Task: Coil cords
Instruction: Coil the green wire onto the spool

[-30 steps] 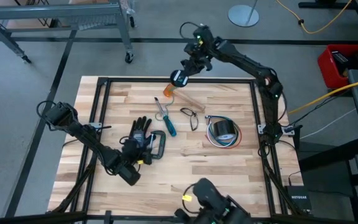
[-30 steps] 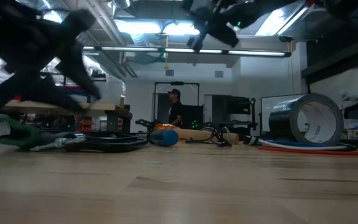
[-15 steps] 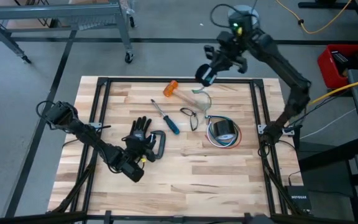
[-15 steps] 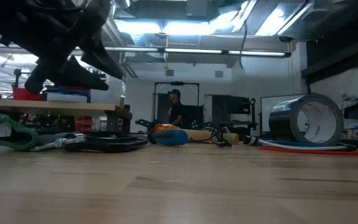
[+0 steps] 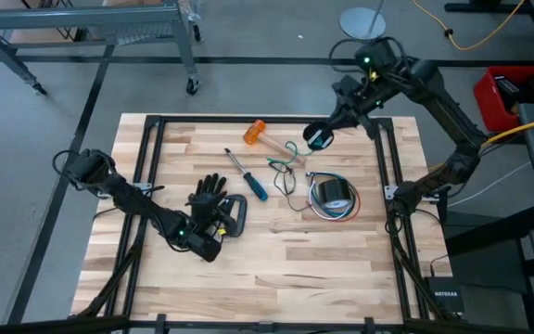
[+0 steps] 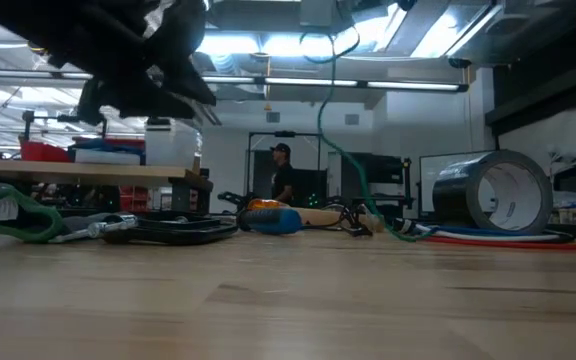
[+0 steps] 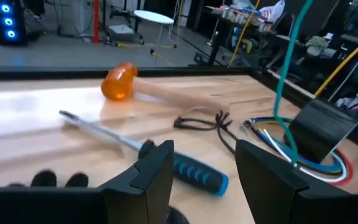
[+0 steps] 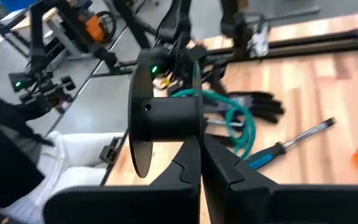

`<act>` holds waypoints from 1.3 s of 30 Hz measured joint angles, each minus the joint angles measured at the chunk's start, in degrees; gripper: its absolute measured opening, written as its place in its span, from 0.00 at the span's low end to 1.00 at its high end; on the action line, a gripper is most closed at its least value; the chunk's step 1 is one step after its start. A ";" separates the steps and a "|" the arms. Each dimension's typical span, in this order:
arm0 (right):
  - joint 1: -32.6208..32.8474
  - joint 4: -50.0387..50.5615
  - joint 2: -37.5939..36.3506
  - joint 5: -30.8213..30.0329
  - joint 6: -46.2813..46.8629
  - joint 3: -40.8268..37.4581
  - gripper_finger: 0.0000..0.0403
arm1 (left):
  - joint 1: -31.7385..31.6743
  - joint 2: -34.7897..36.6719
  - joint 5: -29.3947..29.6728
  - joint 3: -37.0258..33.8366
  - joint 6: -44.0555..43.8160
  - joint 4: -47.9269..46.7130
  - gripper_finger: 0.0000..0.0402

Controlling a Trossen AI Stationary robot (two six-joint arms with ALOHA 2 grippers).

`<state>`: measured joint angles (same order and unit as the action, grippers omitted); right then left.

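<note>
Bench [image 5: 276, 250], pale wooden planks, dark frame. Landmark: grey tape roll [image 5: 333, 194] amid red, white and blue wire bundle [image 5: 319, 211]. Right end effector [image 5: 320, 139] raised beyond roll, fingers pressed together, holding black spool [image 8: 161, 117] with thin teal-green cord [image 5: 291, 154] trailing down. Thin black cord [image 5: 286, 174] beside roll. Left end effector [image 5: 213, 229] well apart from roll, fingers partly open, above black glove [image 5: 208, 195].
</note>
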<state>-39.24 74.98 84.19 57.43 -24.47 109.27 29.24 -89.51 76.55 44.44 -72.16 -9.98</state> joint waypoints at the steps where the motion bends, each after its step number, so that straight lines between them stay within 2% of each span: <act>1: 0.66 0.02 -0.06 0.01 0.02 -0.91 0.00 | -0.14 0.37 0.04 0.00 1.53 0.68 0.41; 6: 2.77 -0.10 -0.08 -0.98 0.22 -4.04 0.00 | -0.59 2.06 -0.07 0.00 10.03 4.98 0.41; 9: 3.32 0.22 -0.63 -3.55 0.44 -4.41 0.00 | -0.77 2.89 -0.45 0.00 13.37 6.62 0.41; 16: 3.28 1.20 -3.53 -7.42 0.48 -4.45 0.00 | -1.52 4.18 -0.52 0.00 14.39 6.64 0.41; 20: 3.28 1.57 -6.99 -8.43 1.58 -8.34 0.00 | -2.33 4.24 -0.52 0.00 14.17 6.58 0.41; 24: 3.28 -0.16 -12.63 -11.07 5.16 -16.15 0.00 | -3.14 4.24 -0.52 0.00 14.19 6.60 0.41; 29: 3.26 -9.50 -21.87 -14.99 12.84 -28.64 0.00 | -4.10 4.24 -2.02 0.00 15.22 6.64 0.41; 34: 3.26 -23.17 -31.91 -20.56 20.55 -41.81 0.00 | -5.45 4.24 -7.68 -0.01 15.81 7.34 0.41; 39: 3.23 -38.28 -40.99 -24.48 28.52 -55.31 0.00 | -7.61 4.24 -15.27 -0.02 27.07 15.03 0.41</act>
<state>-36.01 36.70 43.20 32.95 4.05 53.96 21.63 -85.27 61.28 44.42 -45.10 5.05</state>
